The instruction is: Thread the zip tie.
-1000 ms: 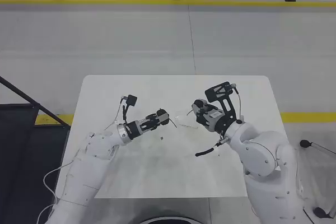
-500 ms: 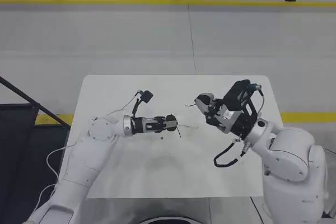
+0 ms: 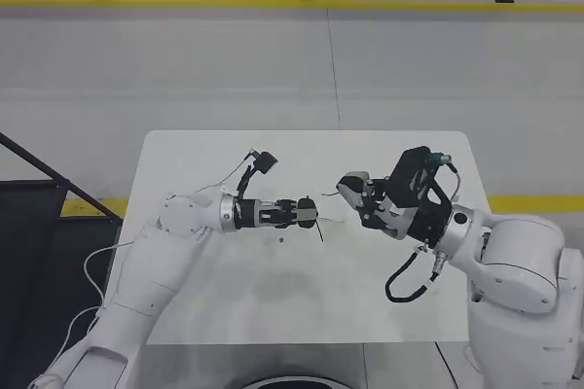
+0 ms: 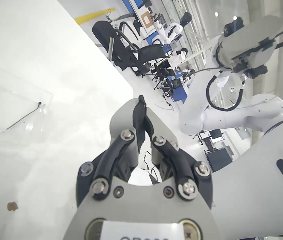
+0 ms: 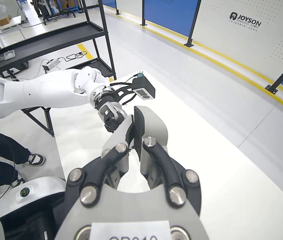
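Zip tie (image 4: 22,120) is up between the arms, as far as I can see from here. It is a thin black strand with a small head, held at the tip of the left end effector (image 4: 139,100), sticking out on the robot's side of it. In the last second the left arm has stretched out toward the middle of the bench and the right arm has swung its wrist round. The right end effector (image 5: 135,111) now faces the left one tip to tip, closer than they stood before but not touching. Both are pinched narrow, pads pressed together, and I can make out the tie caught in the left one. My reading is that this closing-in sets up a threading pose with the tie visibly in hand, but the real work, tail into head, looks not yet begun. The only thing like a container is a clear plastic sleeve (image 4: 13,93) lying flat on the bench. Another thin dark strand rests within its outline, though whether inside it or merely on top I cannot tell. A small brown scrap (image 4: 12,206) sits on the bench nearer the left arm, apart from the sleeve.
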Robot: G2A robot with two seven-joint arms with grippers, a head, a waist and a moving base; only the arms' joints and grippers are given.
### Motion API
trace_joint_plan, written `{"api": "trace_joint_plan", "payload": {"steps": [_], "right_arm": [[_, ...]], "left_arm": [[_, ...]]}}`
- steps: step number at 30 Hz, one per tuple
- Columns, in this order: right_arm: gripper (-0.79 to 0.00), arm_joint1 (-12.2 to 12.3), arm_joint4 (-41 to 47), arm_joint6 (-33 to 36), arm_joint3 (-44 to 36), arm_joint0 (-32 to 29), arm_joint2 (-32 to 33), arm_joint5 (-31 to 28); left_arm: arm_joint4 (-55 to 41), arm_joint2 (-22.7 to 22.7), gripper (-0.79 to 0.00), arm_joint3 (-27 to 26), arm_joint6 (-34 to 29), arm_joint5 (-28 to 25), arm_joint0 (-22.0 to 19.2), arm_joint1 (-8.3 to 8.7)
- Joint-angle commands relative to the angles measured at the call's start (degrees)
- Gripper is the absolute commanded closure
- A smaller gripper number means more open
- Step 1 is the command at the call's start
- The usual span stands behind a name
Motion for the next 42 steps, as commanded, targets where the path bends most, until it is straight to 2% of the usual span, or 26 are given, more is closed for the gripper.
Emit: {"api": "trace_joint_plan", "payload": {"steps": [1,6,15,23,37,42], "right_arm": [[0.0,0.0,0.0,-0.4,0.1,-0.1,0.0,0.2],[0.0,0.5,3.5,-4.0,2.7,0.2,0.0,-1.1],[0.0,2.2,10.8,0.8,5.1,3.3,-0.5,-6.0],[0.0,3.4,7.7,3.5,5.1,5.7,-3.1,-6.3],[0.0,5.3,7.4,5.5,7.5,10.8,-6.5,-5.1],[0.0,6.0,8.0,5.6,7.5,11.7,-6.6,-5.0]], "left_arm": [[-0.9,0.2,0.0,-0.5,0.8,0.7,0.6,-0.06],[-3.8,0.5,0.0,-1.4,-1.5,1.9,0.2,0.18],[-4.2,2.2,0.0,-0.9,-3.0,3.0,-1.8,0.33],[-4.5,2.8,0.0,-0.5,-2.9,3.3,-2.2,0.3],[-4.5,2.8,0.0,-0.5,-2.9,3.3,-2.2,0.3],[4.8,2.7,0.0,-4.2,2.7,4.2,-1.0,0.8]]}}
